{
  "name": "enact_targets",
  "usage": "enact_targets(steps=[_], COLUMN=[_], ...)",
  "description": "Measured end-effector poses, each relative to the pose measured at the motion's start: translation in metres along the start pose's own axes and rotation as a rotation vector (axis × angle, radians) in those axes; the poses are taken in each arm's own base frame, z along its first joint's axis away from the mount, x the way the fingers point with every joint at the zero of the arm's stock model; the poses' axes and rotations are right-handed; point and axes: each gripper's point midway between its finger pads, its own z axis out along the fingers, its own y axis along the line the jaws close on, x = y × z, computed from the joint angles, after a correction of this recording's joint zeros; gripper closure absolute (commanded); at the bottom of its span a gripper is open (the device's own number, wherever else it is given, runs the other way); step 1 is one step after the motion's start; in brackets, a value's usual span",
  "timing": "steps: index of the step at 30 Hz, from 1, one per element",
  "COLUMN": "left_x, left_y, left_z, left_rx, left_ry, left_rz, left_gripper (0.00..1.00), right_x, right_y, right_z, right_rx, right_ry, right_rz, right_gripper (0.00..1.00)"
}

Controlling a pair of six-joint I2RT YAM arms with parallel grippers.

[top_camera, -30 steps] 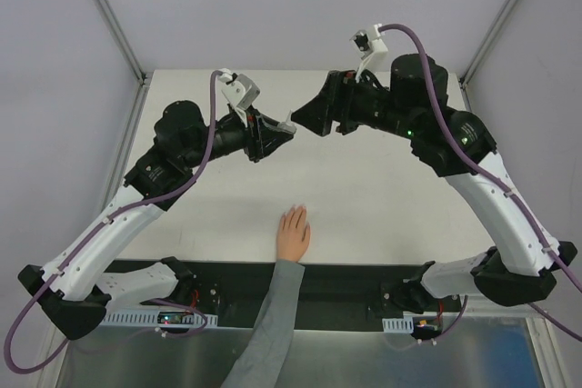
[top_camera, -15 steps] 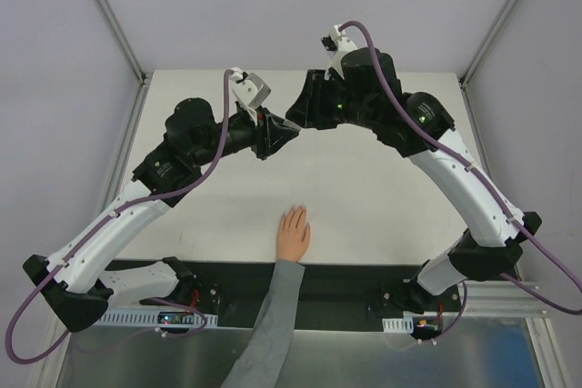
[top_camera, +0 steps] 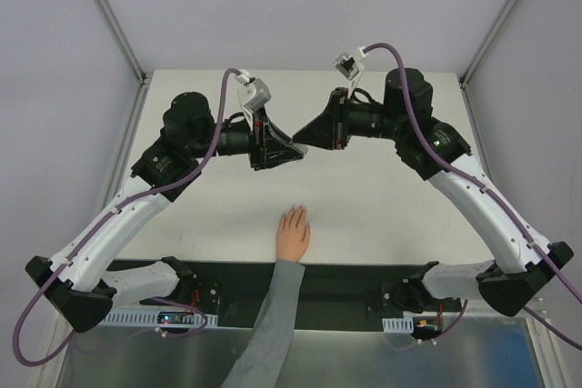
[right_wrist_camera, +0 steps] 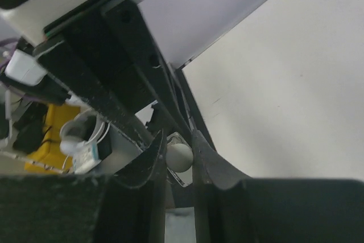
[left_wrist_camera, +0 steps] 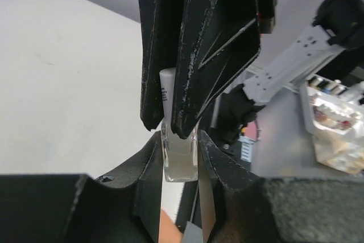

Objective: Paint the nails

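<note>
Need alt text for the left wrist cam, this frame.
The left claw grips a small clear bottle between its fingers. The right claw, entering from the top of the frame, has its black fingers closed around the bottle's white top. The pale tabletop fills the left side.

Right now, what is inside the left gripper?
The left gripper pinches a small clear bottle. The right gripper hides most of its white cap.

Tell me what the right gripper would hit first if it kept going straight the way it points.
The small bottle held in the left gripper: its white cap sits between the right gripper's fingers, with the left gripper directly behind.
</note>
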Motion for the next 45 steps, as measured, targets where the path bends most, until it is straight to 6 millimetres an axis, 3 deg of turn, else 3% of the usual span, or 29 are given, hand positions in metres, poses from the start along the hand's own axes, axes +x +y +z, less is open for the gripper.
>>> enact_targets(steps=[5, 8, 10, 11, 13, 22, 25, 28, 31, 41, 45], left_x=[-0.006, -0.007, -0.009, -0.009, -0.011, -0.013, -0.016, -0.023, -0.031, -0.036, -0.036], left_y=[-0.027, -0.032, -0.031, -0.030, -0.025, 0.010, 0.020, 0.026, 0.032, 0.041, 0.042], left_z=[-0.008, -0.012, -0.013, -0.012, -0.011, 0.003, 0.005, 0.005, 0.004, 0.002, 0.001], left_rx=[0.146, 0.154, 0.148, 0.140, 0.119, -0.011, -0.056, -0.091, -0.128, -0.186, -0.194], left_ry=[-0.008, -0.028, -0.042, -0.047, -0.059, -0.075, -0.082, -0.096, -0.113, -0.127, -0.127], left_rz=[-0.068, -0.064, -0.052, -0.043, -0.015, 0.139, 0.164, 0.186, 0.205, 0.225, 0.224], left_gripper=[1.00, 1.00, 1.00, 1.00, 1.00, 1.00, 1.00, 1.00, 1.00, 1.00, 1.00], right_x=[0.003, 0.003, 0.001, 0.000, -0.004, -0.029, -0.038, -0.051, -0.063, -0.051, -0.047], right_y=[0.029, 0.037, 0.037, 0.036, 0.033, 0.016, 0.021, 0.023, 0.017, -0.010, -0.016], right_z=[-0.006, -0.007, -0.008, -0.008, -0.008, -0.021, -0.028, -0.035, -0.037, 0.005, 0.007], right_rx=[-0.179, -0.207, -0.195, -0.179, -0.138, 0.154, 0.223, 0.290, 0.355, 0.437, 0.461], right_ry=[0.038, 0.041, 0.036, 0.031, 0.019, -0.095, -0.124, -0.155, -0.184, -0.090, -0.076], right_rz=[-0.073, -0.089, -0.095, -0.096, -0.090, -0.022, -0.025, -0.026, -0.012, 0.031, 0.044], right_gripper=[1.00, 0.99, 0.83, 0.66, 0.45, 0.29, 0.30, 0.42, 0.46, 0.60, 0.71])
